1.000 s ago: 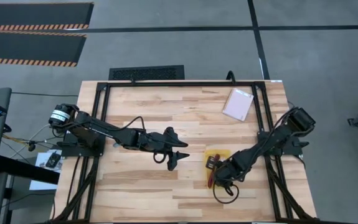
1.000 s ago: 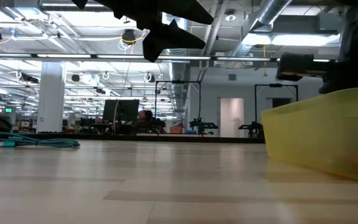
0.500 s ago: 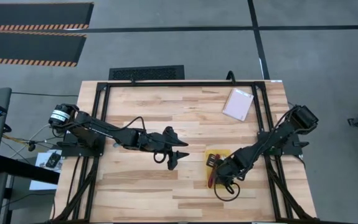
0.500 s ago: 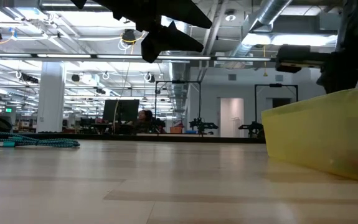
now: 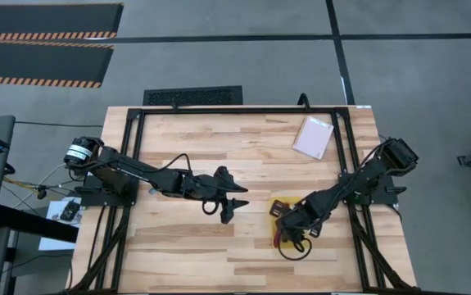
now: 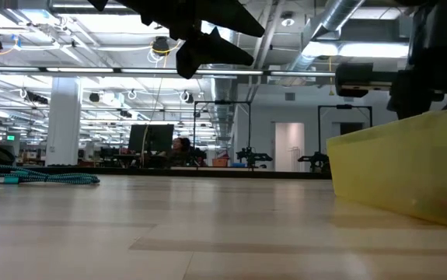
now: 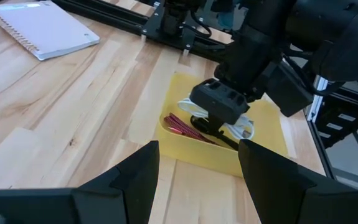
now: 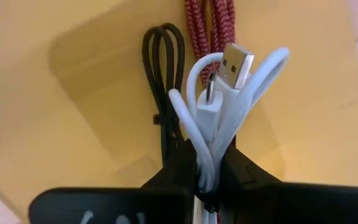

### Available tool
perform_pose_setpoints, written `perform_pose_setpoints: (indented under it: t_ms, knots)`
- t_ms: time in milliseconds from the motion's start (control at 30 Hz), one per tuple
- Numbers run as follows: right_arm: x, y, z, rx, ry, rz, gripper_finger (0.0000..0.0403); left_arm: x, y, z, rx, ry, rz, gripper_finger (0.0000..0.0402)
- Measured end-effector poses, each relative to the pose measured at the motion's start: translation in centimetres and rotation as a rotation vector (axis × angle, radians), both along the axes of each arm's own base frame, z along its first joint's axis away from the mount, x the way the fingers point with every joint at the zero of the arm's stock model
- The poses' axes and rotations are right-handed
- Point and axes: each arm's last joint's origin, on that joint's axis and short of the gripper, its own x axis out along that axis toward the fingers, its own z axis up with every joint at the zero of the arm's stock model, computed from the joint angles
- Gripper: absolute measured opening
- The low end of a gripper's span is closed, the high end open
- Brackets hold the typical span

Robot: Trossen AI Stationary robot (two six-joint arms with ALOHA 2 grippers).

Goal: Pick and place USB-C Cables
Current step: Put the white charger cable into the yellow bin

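My right gripper [image 8: 208, 171] is down in the yellow tray [image 5: 282, 202], shut on the white USB-C cable [image 8: 223, 106]. In the tray, the red cable [image 8: 210, 25] lies on the floor, and the black cable [image 8: 163, 81] runs beside the white one and passes behind one finger. The left wrist view shows the same tray [image 7: 219, 152], red cable [image 7: 183, 126] and white cable [image 7: 241, 127] under the right gripper [image 7: 219, 109]. The teal cable [image 6: 40, 176] lies on the table. My left gripper [image 5: 233, 205] hangs open above the table, left of the tray. My right gripper pinches the white cable bundle between its two fingers, at several strands near one folded end [image 8: 205, 158]. The fingers [image 8: 238, 168] come from above, pointing down into the tray. The loops and both plugs [image 8: 236, 62] stick out past the fingertips. Whether the black cable is also caught, I cannot tell.
A pale pink spiral-bound pad [image 5: 313, 137] lies near the table's far right corner, also seen in the left wrist view [image 7: 42, 28]. A black frame [image 5: 243, 109] runs around the table top. Bare wood lies between the two grippers and along the near edge.
My right gripper has shifted a little toward the table's left and far edge over the tray, staying shut on the white cable. My left arm has kept still.
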Motion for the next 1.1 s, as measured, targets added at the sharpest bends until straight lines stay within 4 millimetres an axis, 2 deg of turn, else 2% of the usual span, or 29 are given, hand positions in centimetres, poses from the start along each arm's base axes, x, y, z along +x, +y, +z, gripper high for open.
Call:
perform_pose_setpoints:
  t_ms: [367, 1000, 1100]
  knots:
    - [-0.4, -0.1, -0.9, 0.02, 0.004, 0.008, 0.0046, 0.0, 0.0, 0.0, 0.0, 0.0, 0.001, 0.0208]
    - [0.1, -0.7, -0.9, 0.043, -0.008, -0.045, 0.0046, 0.0, 0.0, 0.0, 0.006, -0.001, 0.013, 0.0208]
    - [0.2, -0.6, -1.6, 0.043, 0.022, -0.041, 0.0046, 0.0, 0.0, 0.0, 0.006, -0.001, 0.013, 0.0208]
